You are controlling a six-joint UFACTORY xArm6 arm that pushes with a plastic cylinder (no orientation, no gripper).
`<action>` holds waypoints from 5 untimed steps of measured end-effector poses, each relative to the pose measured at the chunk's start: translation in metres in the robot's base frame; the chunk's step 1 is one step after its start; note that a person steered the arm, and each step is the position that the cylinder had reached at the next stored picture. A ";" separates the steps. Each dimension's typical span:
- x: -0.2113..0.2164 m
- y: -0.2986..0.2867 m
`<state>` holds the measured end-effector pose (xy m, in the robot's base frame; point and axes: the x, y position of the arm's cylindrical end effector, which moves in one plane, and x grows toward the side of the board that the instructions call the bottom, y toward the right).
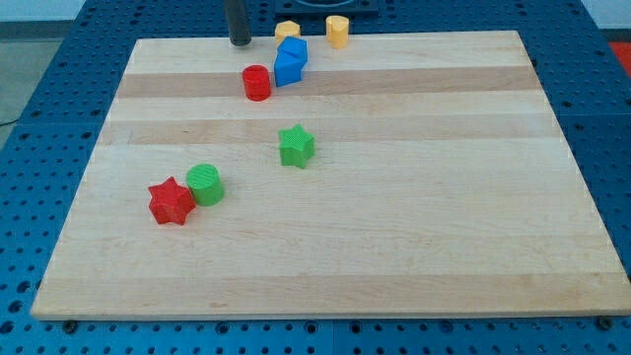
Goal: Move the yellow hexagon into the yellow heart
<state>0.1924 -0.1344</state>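
The yellow hexagon sits at the board's top edge, just above the two blue blocks. The yellow heart lies a short way to its right, also at the top edge, with a small gap between them. My tip is at the top edge, left of the yellow hexagon and apart from it, above the red cylinder.
Two blue blocks touch each other below the hexagon. A red cylinder stands to their left. A green star is near the middle. A red star and a green cylinder touch at the left. The wooden board ends close behind the yellow blocks.
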 end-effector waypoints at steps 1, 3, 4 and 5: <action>0.000 0.003; 0.000 0.008; 0.000 0.027; 0.000 0.044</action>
<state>0.1925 -0.0900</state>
